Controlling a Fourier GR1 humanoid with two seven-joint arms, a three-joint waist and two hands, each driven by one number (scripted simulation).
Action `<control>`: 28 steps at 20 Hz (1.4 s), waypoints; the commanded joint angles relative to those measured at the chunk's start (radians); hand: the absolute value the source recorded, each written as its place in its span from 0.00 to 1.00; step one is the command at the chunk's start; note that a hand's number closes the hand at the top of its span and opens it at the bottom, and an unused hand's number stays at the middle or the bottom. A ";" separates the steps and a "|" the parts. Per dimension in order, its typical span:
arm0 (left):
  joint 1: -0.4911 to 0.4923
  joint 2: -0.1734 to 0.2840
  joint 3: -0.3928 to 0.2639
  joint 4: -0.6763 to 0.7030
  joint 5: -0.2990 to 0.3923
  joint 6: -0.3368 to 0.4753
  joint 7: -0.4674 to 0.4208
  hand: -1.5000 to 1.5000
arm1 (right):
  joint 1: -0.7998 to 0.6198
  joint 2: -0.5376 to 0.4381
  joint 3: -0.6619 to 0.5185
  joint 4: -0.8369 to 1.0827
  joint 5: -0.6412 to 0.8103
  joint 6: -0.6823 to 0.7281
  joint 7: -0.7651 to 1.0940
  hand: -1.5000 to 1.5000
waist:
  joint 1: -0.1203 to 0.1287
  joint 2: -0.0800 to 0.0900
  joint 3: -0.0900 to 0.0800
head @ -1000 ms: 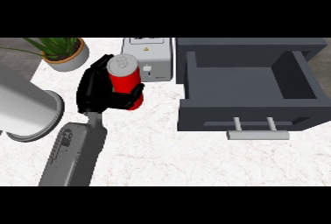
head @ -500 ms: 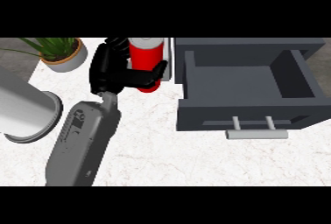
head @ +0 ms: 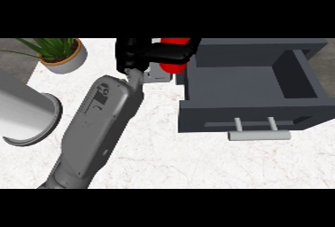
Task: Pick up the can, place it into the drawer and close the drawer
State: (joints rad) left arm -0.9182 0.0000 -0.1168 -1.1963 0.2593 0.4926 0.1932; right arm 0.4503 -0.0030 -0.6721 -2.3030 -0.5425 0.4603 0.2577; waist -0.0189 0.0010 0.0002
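The left hand [head: 147,52] has its fingers curled round the red can [head: 175,55], holding it up near the worktop's [head: 170,155] far edge, right beside the open drawer's [head: 252,95] left wall. A potted plant [head: 60,52] sits in the far-left corner and a grey cylinder [head: 23,111] along the left edge.

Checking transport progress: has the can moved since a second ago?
Yes. The can, held in the left hand, has moved right and up-frame, closer to the open drawer.
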 commanded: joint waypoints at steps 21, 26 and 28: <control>-0.435 0.000 -0.190 0.547 0.374 0.153 -0.221 1.00 | -0.040 0.001 0.020 -0.012 0.015 -0.003 0.029 0.00 | -0.043 0.009 0.001; -0.494 0.000 -0.230 0.652 0.439 0.162 -0.250 1.00 | -0.057 0.002 0.041 0.014 0.033 0.009 -0.004 0.00 | -0.059 0.014 0.002; -0.480 0.000 -0.275 0.634 0.484 0.188 -0.246 1.00 | -0.055 -0.040 -0.005 -0.023 -0.027 -0.009 0.049 0.00 | -0.062 0.011 0.001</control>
State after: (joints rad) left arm -1.3740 0.0001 -0.3549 -0.6048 0.6854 0.6569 -0.0361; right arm 0.3826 -0.0187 -0.6565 -2.2915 -0.5254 0.4574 0.2727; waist -0.0685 0.0119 0.0016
